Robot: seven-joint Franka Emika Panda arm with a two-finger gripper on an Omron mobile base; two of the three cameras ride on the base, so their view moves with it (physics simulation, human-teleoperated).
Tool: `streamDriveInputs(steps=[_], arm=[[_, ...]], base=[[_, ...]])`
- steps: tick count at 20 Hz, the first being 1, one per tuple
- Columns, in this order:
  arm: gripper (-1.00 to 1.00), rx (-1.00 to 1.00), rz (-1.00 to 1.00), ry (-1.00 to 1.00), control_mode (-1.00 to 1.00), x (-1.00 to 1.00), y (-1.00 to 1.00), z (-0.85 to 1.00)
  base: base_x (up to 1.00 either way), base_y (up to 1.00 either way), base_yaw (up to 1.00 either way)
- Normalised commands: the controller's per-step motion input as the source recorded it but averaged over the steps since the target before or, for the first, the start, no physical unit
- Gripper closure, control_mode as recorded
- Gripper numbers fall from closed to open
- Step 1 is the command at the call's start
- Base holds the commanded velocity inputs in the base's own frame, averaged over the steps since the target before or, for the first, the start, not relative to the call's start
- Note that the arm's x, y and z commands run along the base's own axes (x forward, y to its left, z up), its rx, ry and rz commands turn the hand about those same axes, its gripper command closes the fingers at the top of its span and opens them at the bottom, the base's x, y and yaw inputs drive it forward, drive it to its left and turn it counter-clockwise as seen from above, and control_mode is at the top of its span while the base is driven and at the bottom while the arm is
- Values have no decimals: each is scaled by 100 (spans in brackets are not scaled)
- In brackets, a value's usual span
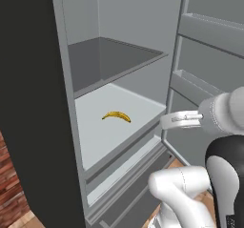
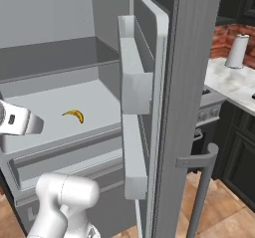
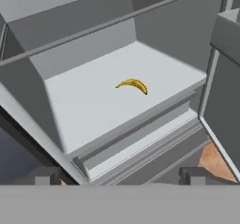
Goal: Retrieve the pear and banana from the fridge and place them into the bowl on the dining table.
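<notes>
The slim curved yellow banana [image 1: 116, 116] is being seen lying flat on the light grey shelf [image 1: 95, 136] of the open tall grey fridge [image 2: 189, 82], with the claw [image 3: 119, 174] released outside; probably light, slightly soft, best gripped mid-body across its width.

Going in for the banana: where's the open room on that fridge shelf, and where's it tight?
The shelf is bare on every side of the banana, out to both side walls. Tightest is overhead, under the upper shelf, and beside the open door's bins.
</notes>
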Motion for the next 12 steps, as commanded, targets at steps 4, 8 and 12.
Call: streamDriveInputs(steps=[4, 8, 12], arm=[[-100, -11, 10, 0, -100, 0, 1, -29], [-100, -13, 9, 0, -100, 20, 6, -41], [-100, -10, 3, 0, -100, 38, 4, -31]], base=[[0, 0, 0], [0, 0, 0], [0, 0, 0]])
